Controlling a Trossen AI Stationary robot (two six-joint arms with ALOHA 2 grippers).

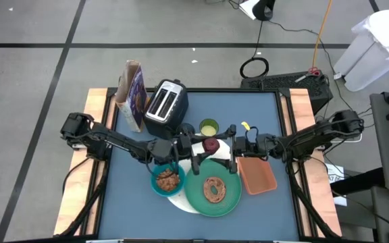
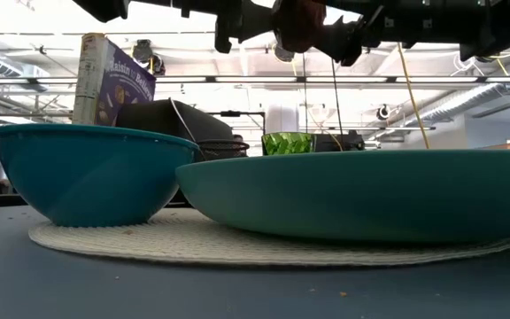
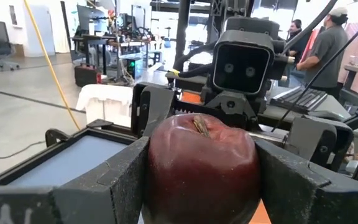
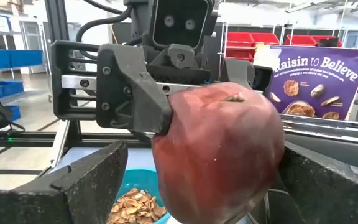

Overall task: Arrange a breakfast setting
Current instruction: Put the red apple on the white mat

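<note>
A small red apple (image 1: 211,144) is held in the air above the table's middle, stem up, between my two grippers. My left gripper (image 3: 201,168) comes from the table's left and is shut on it. My right gripper (image 4: 210,180) comes from the right and is open, with its fingers on either side of the apple (image 4: 219,149). Below, a teal bowl (image 1: 167,179) of cereal and a large green plate (image 1: 229,200) rest on a white round mat (image 1: 181,202). A yellow-green cup (image 1: 209,127) stands behind. A black cup stands beside it. I see no spoon. My left gripper pinches the apple's two opposite sides (image 3: 157,162) between its two fingers. The fingers lie level and come from the table's left. The apple is upright and lifted clear above the plate. My right gripper: I cannot tell whether its fingers (image 4: 328,180) touch the apple.
A ring-shaped pastry (image 1: 214,190) lies on the green plate. An orange tray (image 1: 257,174) lies to the plate's right. A silver-black toaster (image 1: 166,104) and a cereal box (image 1: 132,94) stand at the far left. People stand in the room beyond (image 3: 328,50).
</note>
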